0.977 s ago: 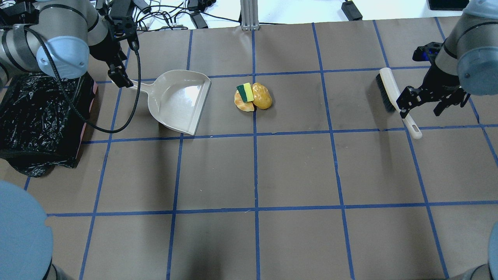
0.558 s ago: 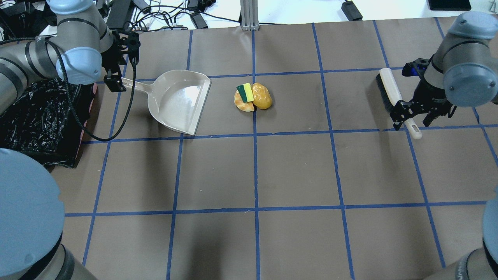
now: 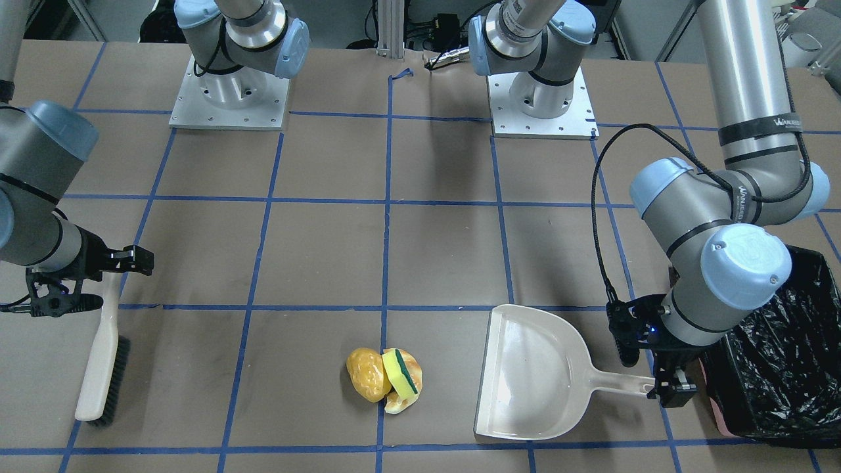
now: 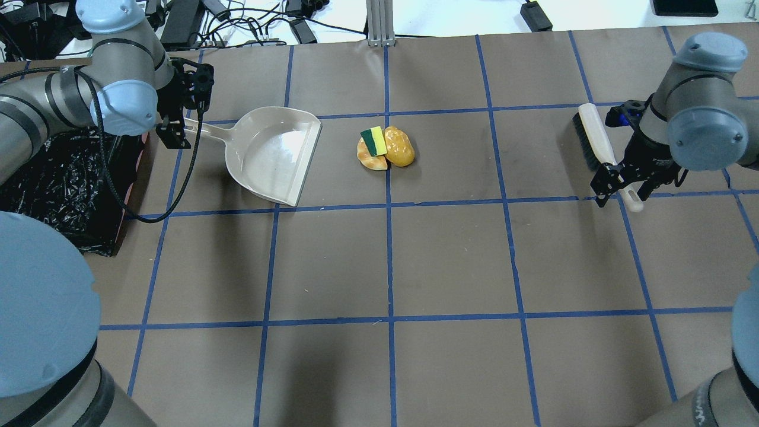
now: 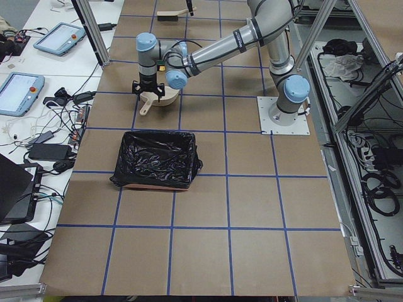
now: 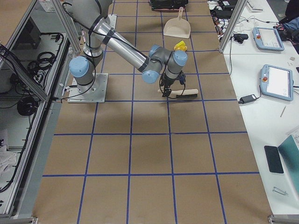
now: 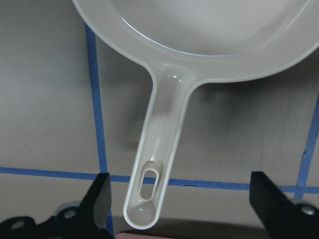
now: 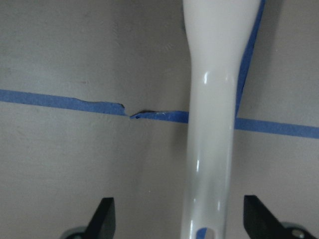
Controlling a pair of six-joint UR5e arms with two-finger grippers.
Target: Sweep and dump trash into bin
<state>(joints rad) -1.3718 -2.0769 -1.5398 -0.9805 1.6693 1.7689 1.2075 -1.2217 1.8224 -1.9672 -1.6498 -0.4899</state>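
Overhead exterior view gives the clearest account: the task is only at its beginning. The trash (image 4: 384,148), bread pieces with the sponge (image 4: 373,140) on top, lies unswept on the desk between the dustpan (image 4: 273,151) and the brush (image 4: 593,139), near the pan's open mouth. Both tools lie flat on the desk. The left hand (image 7: 182,204) is spread wide above the end of the dustpan handle, with a gap on each side, holding nothing. The right hand (image 4: 622,188) is equally wide around the brush handle, also not gripping. Grasping, sweeping, lifting and dumping all remain to do, I judge. The bin (image 3: 782,368) stands just behind the left hand. A black cable (image 4: 178,190) from the left arm loops over the desk beside the dustpan and could perhaps catch on it.
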